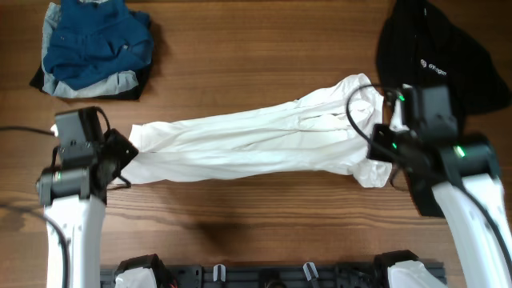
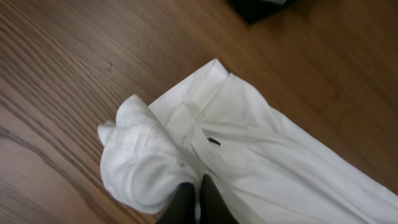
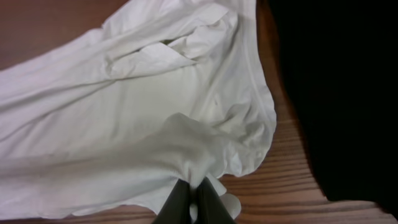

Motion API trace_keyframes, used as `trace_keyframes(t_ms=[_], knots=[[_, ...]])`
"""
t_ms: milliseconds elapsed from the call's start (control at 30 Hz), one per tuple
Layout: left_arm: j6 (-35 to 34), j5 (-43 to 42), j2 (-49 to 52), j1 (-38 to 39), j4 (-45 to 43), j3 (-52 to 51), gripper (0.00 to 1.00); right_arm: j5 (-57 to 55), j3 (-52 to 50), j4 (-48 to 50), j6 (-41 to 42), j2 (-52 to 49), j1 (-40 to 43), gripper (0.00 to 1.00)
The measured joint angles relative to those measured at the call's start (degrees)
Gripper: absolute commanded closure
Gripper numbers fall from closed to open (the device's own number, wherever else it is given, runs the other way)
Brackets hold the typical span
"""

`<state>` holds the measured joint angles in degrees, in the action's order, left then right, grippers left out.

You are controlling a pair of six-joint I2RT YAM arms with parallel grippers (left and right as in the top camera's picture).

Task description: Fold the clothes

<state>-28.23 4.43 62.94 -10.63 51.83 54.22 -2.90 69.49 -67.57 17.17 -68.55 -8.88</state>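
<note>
Overhead view: brown wood-grain tabletop (image 1: 256, 216) fills the frame edge to edge, grain running left to right, matte finish. White shirt (image 1: 256, 148) lies stretched in a long rumpled band across the middle, between the two arms; only plain white cloth is showing. Left arm (image 1: 68, 188) is white with a black wrist. The left jaws are clenched on the shirt's left end, and the left wrist view shows a bunched wad of white cloth pinched at the black fingertips (image 2: 183, 202). Right arm (image 1: 472, 200) is the same build, with the right jaws clenched on a fold at the shirt's right end — cloth gathered up at the tips in the right wrist view. Black shirt (image 1: 448, 56) with a small white logo is heaped at the far right, its edge just short of the white shirt's right end and partly hidden by the right wrist. Blue and pale-blue garments (image 1: 96, 44) are piled far left on something black — well apart from the white shirt. Black cable (image 1: 350, 108) loops over the white cloth by the right wrist. Dark rail (image 1: 264, 276) runs along the near edge.
</note>
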Motion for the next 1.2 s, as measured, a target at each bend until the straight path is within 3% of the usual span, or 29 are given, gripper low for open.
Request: trace_keyframes(t_ms=[233,400,567,900,933,1000,1067,1100,1200], knots=[[0.13,0.04,13.35,0.61,-8.96,0.07,0.96,-0.39,0.0,7.93,-2.58,-16.11,0.0,0.96],[0.85,0.04,21.64,5.66,-17.73,0.07,0.96,-0.39,0.0,14.56,-3.89,-24.57,0.24,0.96],[1.44,0.11,28.83,8.13,-24.46,0.09,0.96,-0.35,0.0,20.37,-5.16,-27.26,2.27,0.96],[1.46,0.24,34.64,7.98,-28.0,0.09,0.95,-0.13,0.0,23.61,-7.48,-27.3,6.01,0.96],[1.46,0.24,34.67,7.96,-28.26,0.09,0.91,-0.13,0.0,23.82,-7.65,-27.3,5.99,0.93],[1.68,0.26,34.67,7.93,-28.37,0.09,0.73,-0.13,0.0,24.13,-7.87,-27.3,6.01,0.72],[2.01,0.26,34.67,7.91,-28.48,0.09,0.47,-0.13,0.0,24.41,-8.39,-27.3,6.01,0.52],[2.19,0.28,34.67,7.89,-28.5,0.09,0.36,-0.13,0.0,24.48,-8.44,-27.3,6.01,0.48],[2.56,0.22,34.67,7.91,-28.09,0.09,0.17,-0.13,0.0,24.55,-8.72,-27.3,6.01,0.42]])
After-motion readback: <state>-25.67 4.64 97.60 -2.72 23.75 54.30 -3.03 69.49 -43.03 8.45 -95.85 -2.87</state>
